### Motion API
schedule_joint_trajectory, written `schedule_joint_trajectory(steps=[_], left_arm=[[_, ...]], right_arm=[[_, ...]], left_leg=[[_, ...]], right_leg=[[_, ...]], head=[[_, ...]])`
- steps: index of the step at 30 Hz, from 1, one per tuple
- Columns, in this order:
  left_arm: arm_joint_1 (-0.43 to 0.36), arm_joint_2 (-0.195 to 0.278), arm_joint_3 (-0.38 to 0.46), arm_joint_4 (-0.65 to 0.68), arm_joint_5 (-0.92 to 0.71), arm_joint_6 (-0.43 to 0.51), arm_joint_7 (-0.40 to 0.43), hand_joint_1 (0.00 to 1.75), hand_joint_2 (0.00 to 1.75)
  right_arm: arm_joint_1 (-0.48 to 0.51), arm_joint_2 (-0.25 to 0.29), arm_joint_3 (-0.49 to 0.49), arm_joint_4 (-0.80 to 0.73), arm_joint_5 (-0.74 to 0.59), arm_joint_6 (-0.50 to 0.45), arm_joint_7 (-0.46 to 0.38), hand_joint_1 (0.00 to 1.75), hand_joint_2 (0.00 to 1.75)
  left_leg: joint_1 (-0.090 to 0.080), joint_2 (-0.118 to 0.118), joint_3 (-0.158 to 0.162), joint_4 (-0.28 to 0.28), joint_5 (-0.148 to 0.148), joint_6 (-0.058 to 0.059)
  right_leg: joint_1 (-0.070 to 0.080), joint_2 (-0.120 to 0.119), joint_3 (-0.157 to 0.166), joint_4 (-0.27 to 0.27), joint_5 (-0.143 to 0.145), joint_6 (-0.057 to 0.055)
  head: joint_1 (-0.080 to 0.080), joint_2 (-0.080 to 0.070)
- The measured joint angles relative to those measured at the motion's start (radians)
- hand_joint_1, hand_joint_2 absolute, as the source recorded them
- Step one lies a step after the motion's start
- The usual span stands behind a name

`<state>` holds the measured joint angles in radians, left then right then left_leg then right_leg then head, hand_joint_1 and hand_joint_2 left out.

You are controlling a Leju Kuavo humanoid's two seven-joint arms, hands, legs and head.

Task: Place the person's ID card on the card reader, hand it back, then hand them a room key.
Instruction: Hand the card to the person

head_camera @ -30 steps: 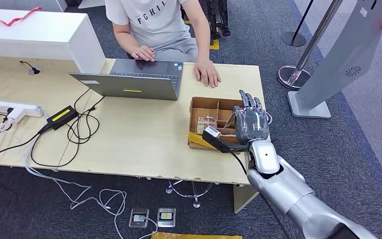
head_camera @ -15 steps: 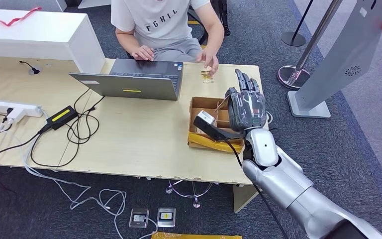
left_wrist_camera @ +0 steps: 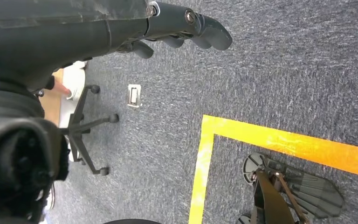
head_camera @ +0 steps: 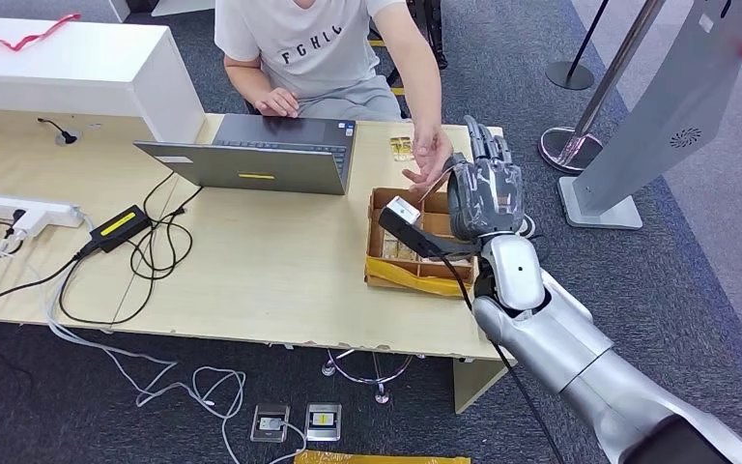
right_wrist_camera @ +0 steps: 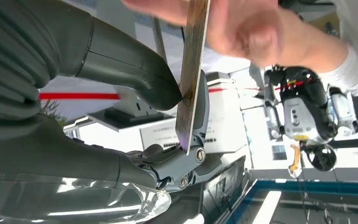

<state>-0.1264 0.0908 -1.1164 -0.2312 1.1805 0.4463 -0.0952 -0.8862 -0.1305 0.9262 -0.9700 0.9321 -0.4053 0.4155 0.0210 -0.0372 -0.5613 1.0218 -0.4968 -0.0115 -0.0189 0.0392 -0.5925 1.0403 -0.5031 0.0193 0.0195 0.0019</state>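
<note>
The floor (head_camera: 280, 387) nearest the robot was dark grey carpet, with white cables (head_camera: 155, 372) and two floor sockets (head_camera: 298, 421) lying under the table edge. In the left wrist view the left hand (left_wrist_camera: 121, 23) hung over this carpet beside a yellow tape line (left_wrist_camera: 279, 142); its fingers were stretched out and I saw nothing in them.

Above the carpet stood the pale wood table (head_camera: 271, 280). On its right part sat an open cardboard box (head_camera: 391, 256) with dividers. The right hand (head_camera: 483, 193) was raised over the far side of this box. In the right wrist view it pinched a card (right_wrist_camera: 193, 70) between thumb and a finger, and the person's hand (right_wrist_camera: 242, 28) held the other end of the same card. I could not tell which card it was.

Farther on the table were a grey laptop (head_camera: 261, 155), a black adapter (head_camera: 119, 225), a white power strip (head_camera: 19, 211), and a small golden thing (head_camera: 401, 148) near the far edge. A white counter (head_camera: 77, 72) stood at the far left. The person (head_camera: 319, 48) sat behind the laptop. To the right, on the carpet, stood a grey kiosk (head_camera: 676, 106) and barrier posts (head_camera: 589, 97).
</note>
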Motion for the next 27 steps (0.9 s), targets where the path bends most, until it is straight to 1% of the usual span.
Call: schedule_joint_trajectory(steps=[2, 7, 16, 17, 18, 19, 20, 21, 22, 23, 27], left_arm=[[-0.001, 0.0, -0.001, 0.0, -0.001, 0.0, 0.001, 0.0, 0.0], [-0.009, -0.001, -0.003, 0.0, 0.0, 0.0, 0.007, 0.0, 0.0], [-0.013, -0.001, -0.005, 0.0, -0.01, -0.005, 0.011, 0.0, 0.0], [-0.013, -0.001, -0.006, 0.0, -0.01, -0.005, 0.011, 0.0, 0.0], [-0.014, -0.001, -0.008, 0.0, -0.01, -0.006, 0.011, 0.0, 0.0], [-0.014, -0.001, -0.01, 0.0, -0.01, -0.006, 0.011, 0.0, 0.0], [-0.014, -0.001, -0.012, 0.0, -0.011, -0.006, 0.011, 0.0, 0.0], [-0.014, -0.001, -0.014, 0.0, -0.011, -0.006, 0.011, 0.0, 0.0], [-0.014, -0.001, -0.017, 0.0, -0.011, -0.006, 0.011, 0.0, 0.0], [-0.014, -0.001, -0.019, 0.0, -0.011, -0.006, 0.012, 0.0, 0.0], [-0.014, -0.001, -0.024, 0.0, -0.011, -0.006, 0.013, 0.0, 0.0]], right_arm=[[-0.009, 0.0, 0.0, 0.004, 0.008, 0.002, 0.006, 1.75, 1.75], [-0.068, -0.001, 0.001, 0.049, 0.033, 0.018, 0.024, 1.75, 1.75], [-0.069, -0.007, 0.005, 0.07, 0.067, 0.038, 0.055, 1.75, 1.75], [-0.069, -0.008, 0.006, 0.072, 0.07, 0.042, 0.057, 1.7, 1.75], [-0.069, -0.009, 0.008, 0.074, 0.071, 0.045, 0.058, 1.31, 1.75], [-0.069, -0.009, 0.008, 0.076, 0.072, 0.048, 0.059, 0.88, 1.75], [-0.069, -0.01, 0.009, 0.078, 0.072, 0.05, 0.06, 0.44, 1.31], [-0.069, -0.01, 0.01, 0.08, 0.072, 0.052, 0.061, 0.05, 0.87], [-0.069, -0.011, 0.01, 0.082, 0.072, 0.054, 0.062, 0.0, 0.44], [-0.069, -0.011, 0.012, 0.083, 0.072, 0.055, 0.063, 0.0, 0.0], [-0.07, -0.013, 0.018, 0.092, 0.076, 0.059, 0.063, 0.0, 0.0]], left_leg=[[0.0, 0.0, 0.0, 0.0, 0.0, 0.0], [0.0, 0.0, 0.0, 0.0, 0.0, 0.0], [0.0, 0.0, 0.0, 0.0, 0.0, 0.0], [0.0, 0.0, 0.0, 0.0, 0.0, 0.0], [0.0, 0.0, 0.0, 0.0, 0.0, 0.0], [0.0, 0.0, 0.0, 0.0, 0.0, 0.0], [0.0, 0.0, 0.0, 0.0, 0.0, 0.0], [0.0, 0.0, 0.0, 0.0, 0.0, 0.0], [0.0, 0.0, 0.0, 0.0, 0.0, 0.0], [0.0, 0.0, 0.0, 0.0, 0.0, 0.0], [0.0, 0.0, 0.0, 0.0, 0.0, 0.0]], right_leg=[[0.0, 0.0, 0.0, 0.0, 0.0, 0.0], [0.0, 0.0, 0.0, 0.0, 0.0, 0.0], [0.0, 0.0, 0.0, 0.0, 0.0, 0.0], [0.0, 0.0, 0.0, 0.0, 0.0, 0.0], [0.0, 0.0, 0.0, 0.0, 0.0, 0.0], [0.0, 0.0, 0.0, 0.0, 0.0, 0.0], [0.0, 0.0, 0.0, 0.0, 0.0, 0.0], [0.0, 0.0, 0.0, 0.0, 0.0, 0.0], [0.0, 0.0, 0.0, 0.0, 0.0, 0.0], [0.0, 0.0, 0.0, 0.0, 0.0, 0.0], [0.0, 0.0, 0.0, 0.0, 0.0, 0.0]], head=[[0.0, 0.0], [0.0, 0.0], [0.0, 0.0], [0.0, 0.0], [0.0, 0.0], [0.0, 0.0], [0.0, 0.0], [0.0, 0.0], [0.0, 0.0], [0.0, 0.0], [0.0, 0.0]])
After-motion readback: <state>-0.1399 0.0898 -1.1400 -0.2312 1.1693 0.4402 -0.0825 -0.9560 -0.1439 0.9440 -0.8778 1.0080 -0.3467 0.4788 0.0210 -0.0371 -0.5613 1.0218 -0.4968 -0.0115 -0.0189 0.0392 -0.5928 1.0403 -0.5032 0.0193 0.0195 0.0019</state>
